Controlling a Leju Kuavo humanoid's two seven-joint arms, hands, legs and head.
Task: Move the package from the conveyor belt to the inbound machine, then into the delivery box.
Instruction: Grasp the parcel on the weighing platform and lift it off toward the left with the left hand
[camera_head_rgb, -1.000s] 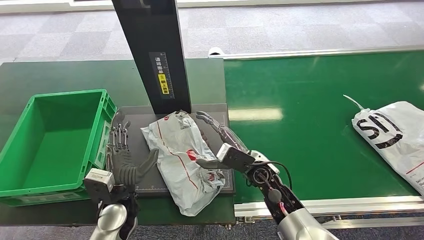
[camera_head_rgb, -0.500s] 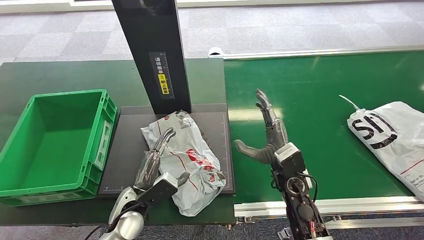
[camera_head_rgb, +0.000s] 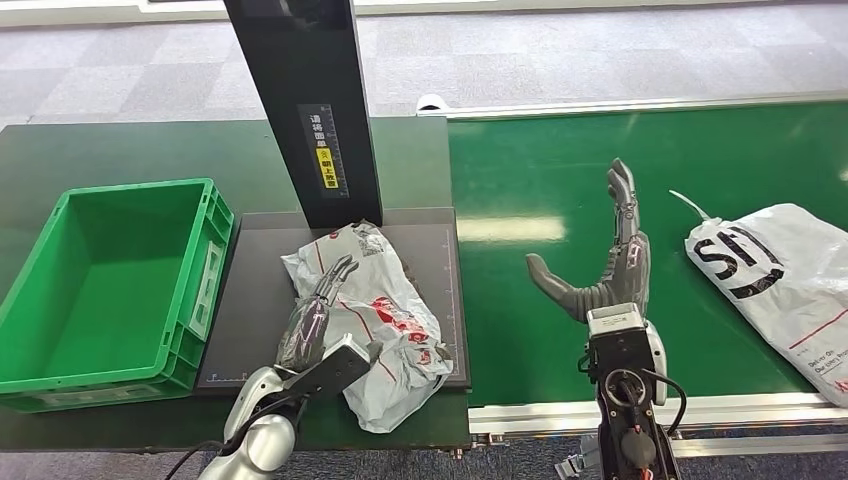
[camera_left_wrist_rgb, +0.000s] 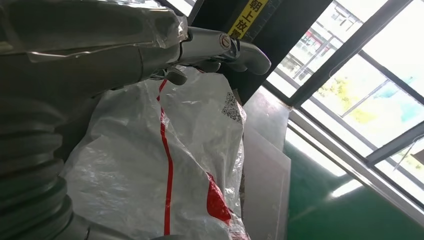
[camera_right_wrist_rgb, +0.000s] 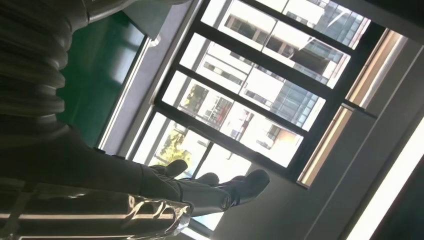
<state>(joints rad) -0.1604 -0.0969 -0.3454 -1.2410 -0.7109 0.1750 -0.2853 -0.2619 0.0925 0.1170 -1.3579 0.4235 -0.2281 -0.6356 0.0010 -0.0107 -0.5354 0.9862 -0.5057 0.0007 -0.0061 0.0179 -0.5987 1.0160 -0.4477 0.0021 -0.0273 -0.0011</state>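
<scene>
Low in the frame, left of centre, the left hand (camera_head_rgb: 315, 325) lies flat against the left side of the package (camera_head_rgb: 372, 312), fingers (camera_head_rgb: 335, 275) stretched along the plastic; whether it actually grips the bag cannot be told. The package, a crumpled white bag with red print, rests on the dark plate of the machine (camera_head_rgb: 262, 290), its lower corner hanging over the plate's front edge. Right of centre, the right hand (camera_head_rgb: 610, 270) is raised over the belt (camera_head_rgb: 560, 190), open, fingers straight and thumb out to the left, holding nothing. A second bag (camera_head_rgb: 785, 275) with black lettering lies on the belt at the right edge. The green box (camera_head_rgb: 215, 225) sits at the left, just beside the plate. The machine's black column (camera_head_rgb: 305, 90) rises at upper centre
</scene>
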